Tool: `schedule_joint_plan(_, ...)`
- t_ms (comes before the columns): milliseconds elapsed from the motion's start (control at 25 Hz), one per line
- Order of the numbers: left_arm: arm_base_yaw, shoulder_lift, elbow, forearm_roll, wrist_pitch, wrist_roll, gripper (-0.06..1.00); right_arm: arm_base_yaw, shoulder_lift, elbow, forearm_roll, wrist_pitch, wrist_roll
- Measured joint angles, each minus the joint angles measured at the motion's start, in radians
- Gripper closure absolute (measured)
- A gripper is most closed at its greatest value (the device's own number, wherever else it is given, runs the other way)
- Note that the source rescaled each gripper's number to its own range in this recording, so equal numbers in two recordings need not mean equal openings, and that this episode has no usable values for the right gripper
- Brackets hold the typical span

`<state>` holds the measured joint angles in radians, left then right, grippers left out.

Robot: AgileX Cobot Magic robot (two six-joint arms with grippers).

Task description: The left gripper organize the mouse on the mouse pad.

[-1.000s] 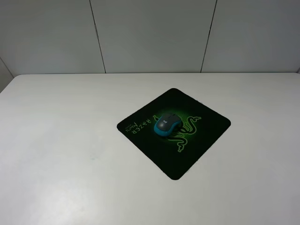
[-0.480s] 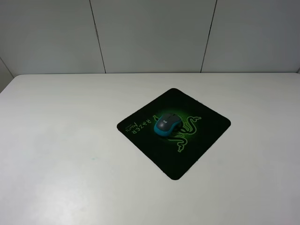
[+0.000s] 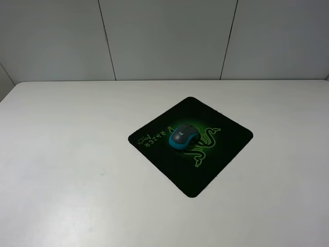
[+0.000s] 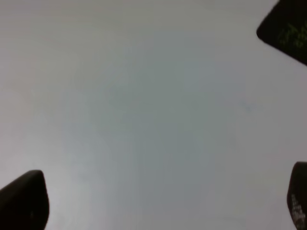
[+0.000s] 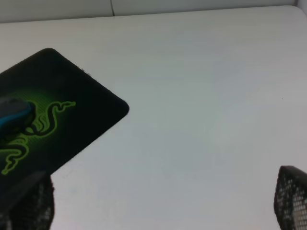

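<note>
The mouse (image 3: pixel 183 136), dark grey on top with teal-blue sides, rests on the middle of the black mouse pad (image 3: pixel 172 162), over its green snake logo. The pad lies turned like a diamond on the white table. Neither arm shows in the exterior high view. In the left wrist view my left gripper (image 4: pixel 158 203) is open, its fingertips (image 4: pixel 24 201) wide apart over bare table, with only a corner of the mouse pad (image 4: pixel 288 28) showing. My right gripper (image 5: pixel 160 201) is open too; the mouse pad (image 5: pixel 76 115) and part of the mouse (image 5: pixel 12 115) lie off to one side.
The white table (image 3: pixel 67 154) stretches wide around the pad, with its far edge against a grey panelled wall (image 3: pixel 164 36). No other objects are in view.
</note>
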<state>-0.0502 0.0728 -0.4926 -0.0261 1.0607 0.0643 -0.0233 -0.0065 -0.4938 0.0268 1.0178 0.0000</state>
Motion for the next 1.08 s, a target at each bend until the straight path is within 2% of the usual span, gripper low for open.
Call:
schedule_joint_plan(200,0.015,-0.076,0.0,0.0,0.001,0.001,-0.06,0.0,0.0,0.0,0.0,0.0,0.0)
schedule_joint_plan(1080,0.015,-0.079,0.0,0.004,0.001,0.001,-0.06,0.0,0.0,0.0,0.0,0.0,0.0)
